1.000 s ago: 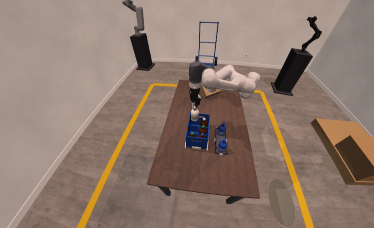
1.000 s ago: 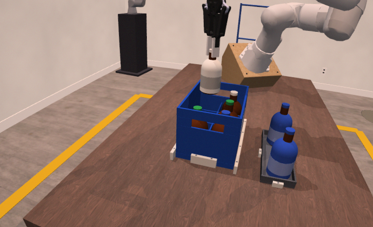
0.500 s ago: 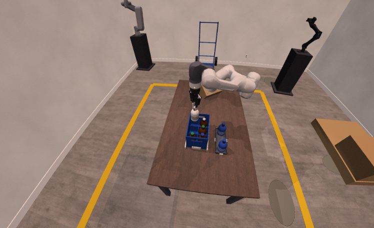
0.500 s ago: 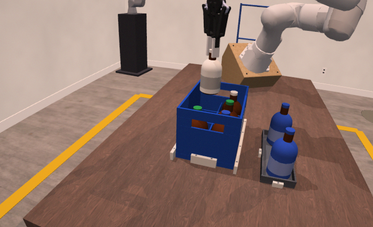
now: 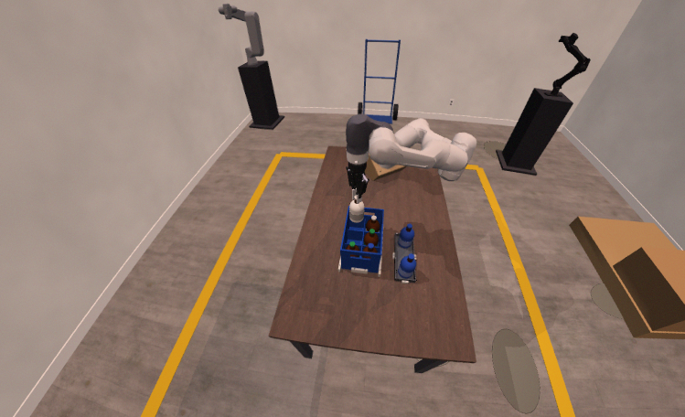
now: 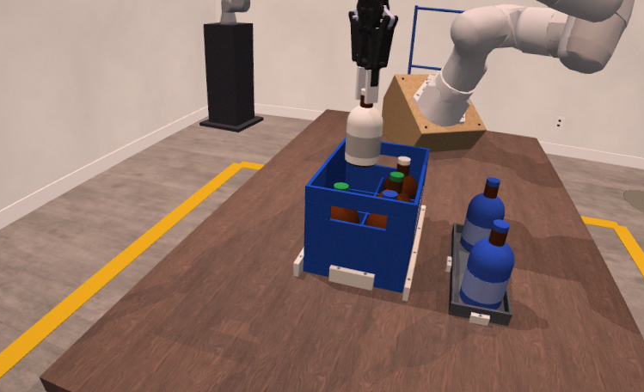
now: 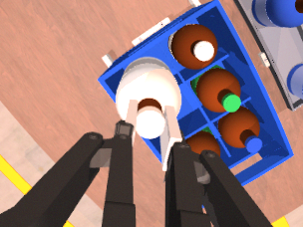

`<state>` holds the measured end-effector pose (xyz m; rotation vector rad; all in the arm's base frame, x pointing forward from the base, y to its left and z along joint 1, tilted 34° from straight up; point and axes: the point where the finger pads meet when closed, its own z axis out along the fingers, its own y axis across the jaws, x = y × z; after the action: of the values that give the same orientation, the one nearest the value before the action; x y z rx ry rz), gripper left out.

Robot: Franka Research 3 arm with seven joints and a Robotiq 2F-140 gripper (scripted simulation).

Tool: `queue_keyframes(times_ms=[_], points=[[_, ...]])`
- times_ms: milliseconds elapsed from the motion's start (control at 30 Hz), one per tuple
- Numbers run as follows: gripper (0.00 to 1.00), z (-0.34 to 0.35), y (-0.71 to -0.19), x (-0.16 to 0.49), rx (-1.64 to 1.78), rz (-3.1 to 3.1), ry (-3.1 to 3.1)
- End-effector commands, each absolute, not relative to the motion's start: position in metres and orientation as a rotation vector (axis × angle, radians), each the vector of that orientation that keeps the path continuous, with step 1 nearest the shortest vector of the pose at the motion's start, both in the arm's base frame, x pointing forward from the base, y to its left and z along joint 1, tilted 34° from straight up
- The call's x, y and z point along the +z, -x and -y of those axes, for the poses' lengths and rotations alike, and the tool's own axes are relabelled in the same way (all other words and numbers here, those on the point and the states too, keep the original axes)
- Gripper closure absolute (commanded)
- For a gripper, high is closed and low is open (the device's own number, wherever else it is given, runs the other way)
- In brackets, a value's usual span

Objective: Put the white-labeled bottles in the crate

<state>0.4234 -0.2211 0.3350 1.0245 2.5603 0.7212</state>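
My gripper [image 5: 356,197] [image 6: 365,97] [image 7: 149,115] is shut on the neck of the white bottle [image 5: 356,211] [image 6: 364,131] [image 7: 149,82]. The bottle hangs about upright over the back left cell of the blue crate [image 5: 360,262] [image 6: 358,253]; its base looks near rim height. Brown crate bottles stand in cells: white-capped [image 6: 403,170] [image 7: 194,46] at back right, green-capped [image 6: 396,182] [image 7: 218,90] at middle right, blue-capped [image 6: 389,194] [image 7: 239,126] at front right, another green-capped [image 6: 340,186] [image 7: 201,144] at front left. Two blue bottles [image 6: 484,214] [image 6: 490,262] stand on the dark tray [image 6: 460,309].
The middle left cell holds no bottle. White stop blocks [image 6: 351,277] [image 6: 479,319] sit against the crate and tray on the table [image 5: 370,321] [image 6: 290,340]. The arm's wooden base [image 6: 407,116] stands behind the crate. The tray is right of the crate in the top and exterior views.
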Motion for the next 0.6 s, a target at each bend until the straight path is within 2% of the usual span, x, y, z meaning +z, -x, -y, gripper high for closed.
queue_keyframes(times_ms=[0,567], points=[[1.0,0.223,-0.425,0.333,0.708,-2.554,-1.019],[1.0,0.218,-0.433,0.318,0.708,-2.554,-1.019]])
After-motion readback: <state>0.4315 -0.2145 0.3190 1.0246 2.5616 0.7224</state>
